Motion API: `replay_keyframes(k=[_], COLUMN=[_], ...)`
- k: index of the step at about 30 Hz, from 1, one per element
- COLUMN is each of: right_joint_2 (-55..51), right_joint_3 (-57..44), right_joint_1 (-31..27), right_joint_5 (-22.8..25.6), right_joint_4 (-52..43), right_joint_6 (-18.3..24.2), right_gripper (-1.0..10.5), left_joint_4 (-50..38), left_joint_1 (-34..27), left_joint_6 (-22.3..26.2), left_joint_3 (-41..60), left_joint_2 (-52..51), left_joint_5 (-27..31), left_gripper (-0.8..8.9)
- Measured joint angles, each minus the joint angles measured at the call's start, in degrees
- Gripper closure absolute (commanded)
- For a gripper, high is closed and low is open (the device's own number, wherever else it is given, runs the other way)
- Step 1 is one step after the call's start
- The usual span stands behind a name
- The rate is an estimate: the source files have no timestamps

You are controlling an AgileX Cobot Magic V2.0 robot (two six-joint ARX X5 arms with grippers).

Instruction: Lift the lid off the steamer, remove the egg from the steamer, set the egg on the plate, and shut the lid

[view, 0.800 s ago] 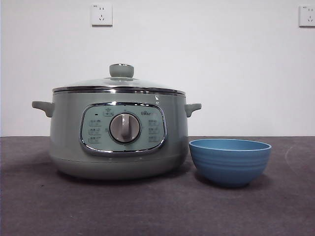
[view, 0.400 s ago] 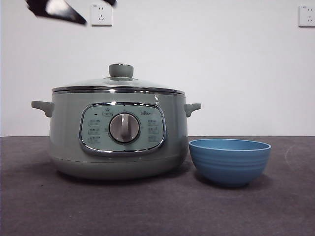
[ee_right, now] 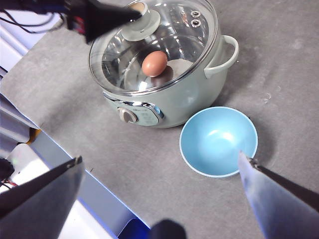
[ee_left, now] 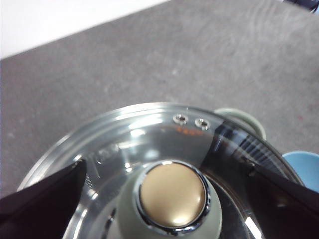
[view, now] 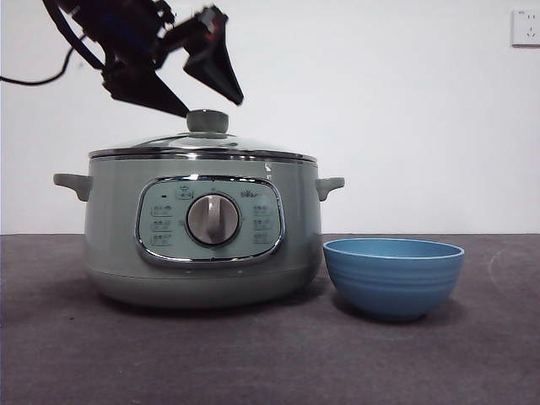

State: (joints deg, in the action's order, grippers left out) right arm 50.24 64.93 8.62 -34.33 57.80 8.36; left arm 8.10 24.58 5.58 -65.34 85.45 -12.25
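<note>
The sage-green steamer (view: 110,228) stands left of centre with its glass lid (view: 202,143) shut on it. My left gripper (view: 211,105) hangs open just above the lid's knob (view: 207,121), one jaw on either side and neither touching it. In the left wrist view the knob (ee_left: 172,196) lies between the open jaws. Through the glass, the brown egg (ee_right: 154,63) shows inside the steamer (ee_right: 174,99). The blue plate (view: 393,278), a bowl, sits empty to the right of the steamer. My right gripper (ee_right: 160,157) waits open high above the plate (ee_right: 218,141).
The grey table (view: 253,354) carries only the steamer and the bowl. A black cable (view: 34,78) trails from the left arm at the upper left. A wall socket (view: 525,27) sits at the top right. The right wrist view shows the table's near edge (ee_right: 60,144).
The left arm has come down from the top left corner until its open jaws straddle the lid's knob. Steamer, lid and bowl have not moved.
</note>
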Motion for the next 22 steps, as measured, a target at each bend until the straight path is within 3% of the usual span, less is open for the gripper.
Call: replay_keyframes(k=[3,5,11,16,20,22], right_joint_2=[0.00,0.00,0.00,0.00,0.00,0.00], right_joint_3=[0.00,0.00,0.00,0.00,0.00,0.00], right_joint_1=[0.00,0.00,0.00,0.00,0.00,0.00], right_joint_5=[0.00,0.00,0.00,0.02,0.00,0.00], right_joint_4=[-0.02,-0.02,-0.02,-0.02,-0.02,-0.02], right_joint_6=[0.00,0.00,0.00,0.00,0.00,0.00], right_gripper=[3.8,3.8,3.8,3.8,3.8,3.8], left_joint_4=[0.17,0.81,3.06,3.91,4.00,4.02], left_joint_1=[0.48,0.52,0.72,0.74,0.87,0.87], left_joint_6=[0.00,0.00,0.00,0.00,0.26,0.33], left_joint_3=[0.00,0.00,0.00,0.00,0.00,0.00], left_joint_2=[0.57,0.57,0.59,0.68,0.68,0.68], left_joint_5=[1.46,1.90,2.27,1.64,1.36,1.33], left_gripper=[2.91,3.82,3.92,6.47,6.70,7.89])
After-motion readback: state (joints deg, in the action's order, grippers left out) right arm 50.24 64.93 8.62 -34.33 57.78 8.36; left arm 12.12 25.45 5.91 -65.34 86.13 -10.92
